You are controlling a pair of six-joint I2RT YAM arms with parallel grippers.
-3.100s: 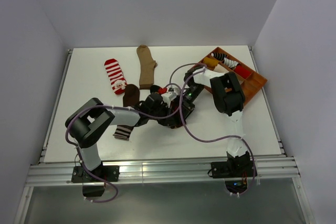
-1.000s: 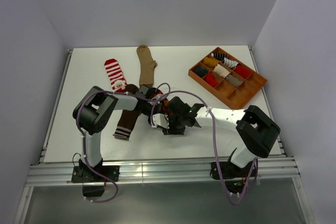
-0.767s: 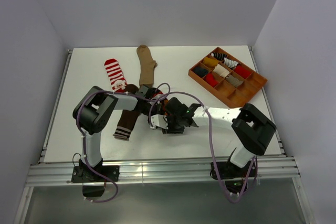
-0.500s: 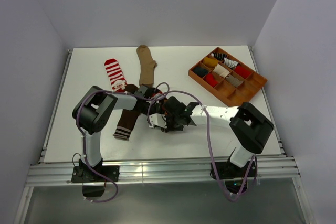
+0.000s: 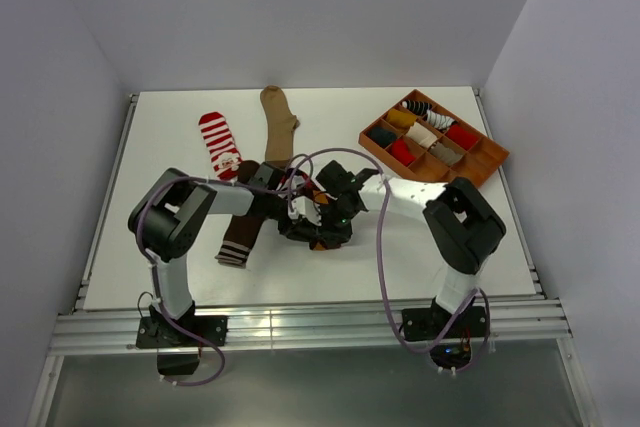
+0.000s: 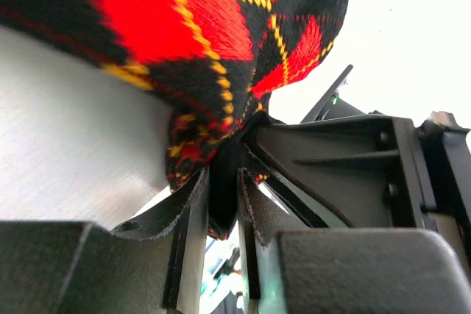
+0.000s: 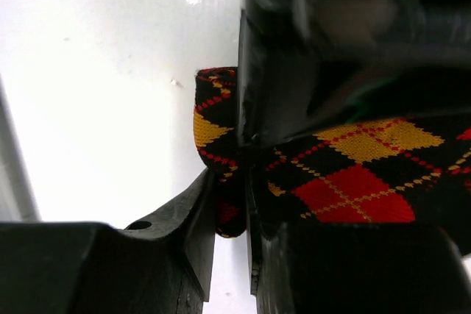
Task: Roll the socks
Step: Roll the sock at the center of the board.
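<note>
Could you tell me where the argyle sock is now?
Top view, mid-table: the argyle sock is pinched by left pincer and right pincer, beside the brown sock.

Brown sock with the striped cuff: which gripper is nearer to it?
Left. The left gripper pinches the argyle sock beside the brown sock; the right gripper grips that argyle sock from its far side.

We're clearly in a robotics lab here, a white table point(image 5: 165, 152) boxed in by blank pale walls point(image 5: 300, 17), aluminium rail frame point(image 5: 310, 328) up front, cabled left arm point(image 5: 168, 234) and right arm point(image 5: 462, 229) bolted down.
</note>
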